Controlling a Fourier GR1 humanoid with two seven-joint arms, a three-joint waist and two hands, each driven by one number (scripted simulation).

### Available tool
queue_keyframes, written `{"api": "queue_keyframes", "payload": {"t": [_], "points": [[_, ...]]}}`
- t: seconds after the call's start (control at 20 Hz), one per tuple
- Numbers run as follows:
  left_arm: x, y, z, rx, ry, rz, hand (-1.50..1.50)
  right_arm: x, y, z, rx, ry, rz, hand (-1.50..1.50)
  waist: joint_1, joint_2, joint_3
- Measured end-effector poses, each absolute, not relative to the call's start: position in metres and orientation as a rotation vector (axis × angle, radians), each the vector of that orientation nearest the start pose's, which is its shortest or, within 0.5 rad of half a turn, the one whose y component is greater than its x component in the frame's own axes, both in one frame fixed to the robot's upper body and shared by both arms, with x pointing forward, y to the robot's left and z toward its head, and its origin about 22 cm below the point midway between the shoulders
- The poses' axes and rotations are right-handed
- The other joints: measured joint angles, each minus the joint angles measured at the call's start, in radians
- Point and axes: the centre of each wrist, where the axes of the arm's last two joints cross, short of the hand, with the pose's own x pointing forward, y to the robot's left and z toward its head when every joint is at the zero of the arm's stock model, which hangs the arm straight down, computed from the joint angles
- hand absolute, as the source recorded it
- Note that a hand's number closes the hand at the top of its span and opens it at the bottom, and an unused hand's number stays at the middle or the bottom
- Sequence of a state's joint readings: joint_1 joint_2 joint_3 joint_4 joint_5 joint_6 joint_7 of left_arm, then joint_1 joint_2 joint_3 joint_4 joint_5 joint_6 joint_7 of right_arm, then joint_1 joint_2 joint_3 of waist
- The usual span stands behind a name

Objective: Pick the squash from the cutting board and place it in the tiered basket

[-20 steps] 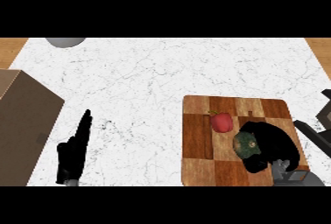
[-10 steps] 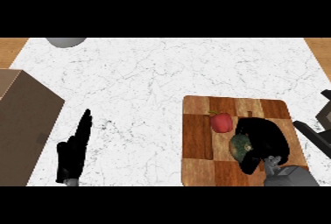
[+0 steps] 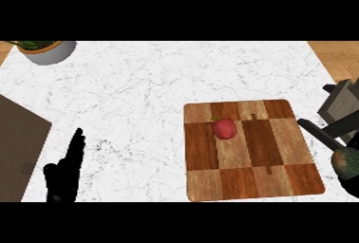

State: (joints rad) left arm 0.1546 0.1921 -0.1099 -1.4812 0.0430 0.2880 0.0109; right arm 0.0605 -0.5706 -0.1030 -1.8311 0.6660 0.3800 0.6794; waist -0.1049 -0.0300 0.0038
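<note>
Resting our left hand (image 3: 64, 171) at desk's lower left, fingers straight, holding nothing. Passing cutting board (image 3: 249, 152), only red pepper (image 3: 224, 128) lying there. We are carrying squash (image 3: 345, 163) at right edge; right hand barely showing, fingers' state unclear. Judging: keep lifting clear toward tiered basket (image 3: 338, 114). White marble desk (image 3: 140, 90), potted plant (image 3: 43, 49) far-left.

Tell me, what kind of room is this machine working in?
Most likely a kitchen: a white marble counter carries a wooden cutting board with a red pepper on it, and a potted plant stands in the far corner.
</note>
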Motion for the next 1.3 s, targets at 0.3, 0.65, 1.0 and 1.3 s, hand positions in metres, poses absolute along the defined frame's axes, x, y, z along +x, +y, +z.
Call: {"api": "queue_keyframes", "payload": {"t": [0.3, 0.65, 1.0, 1.3], "points": [[0.189, 0.27, -0.047, 0.337, -1.326, 0.069, 0.0, 0.192, -0.4, 0.198, -1.139, -0.873, 0.456, 1.5, -0.021, -0.006, -0.003], [0.19, 0.269, -0.045, 0.342, -1.33, 0.064, 0.0, 0.141, -0.425, 0.31, -1.278, -1.105, 0.233, 1.5, -0.01, -0.006, -0.006], [0.196, 0.263, -0.042, 0.311, -1.335, 0.031, 0.0, 0.087, -0.438, 0.411, -1.396, -1.233, 0.196, 1.5, 0.03, 0.007, -0.006], [0.208, 0.25, -0.041, 0.274, -1.362, -0.003, 0.0, 0.069, -0.444, 0.471, -1.421, -1.246, 0.144, 1.5, 0.076, 0.019, -0.004]]}}
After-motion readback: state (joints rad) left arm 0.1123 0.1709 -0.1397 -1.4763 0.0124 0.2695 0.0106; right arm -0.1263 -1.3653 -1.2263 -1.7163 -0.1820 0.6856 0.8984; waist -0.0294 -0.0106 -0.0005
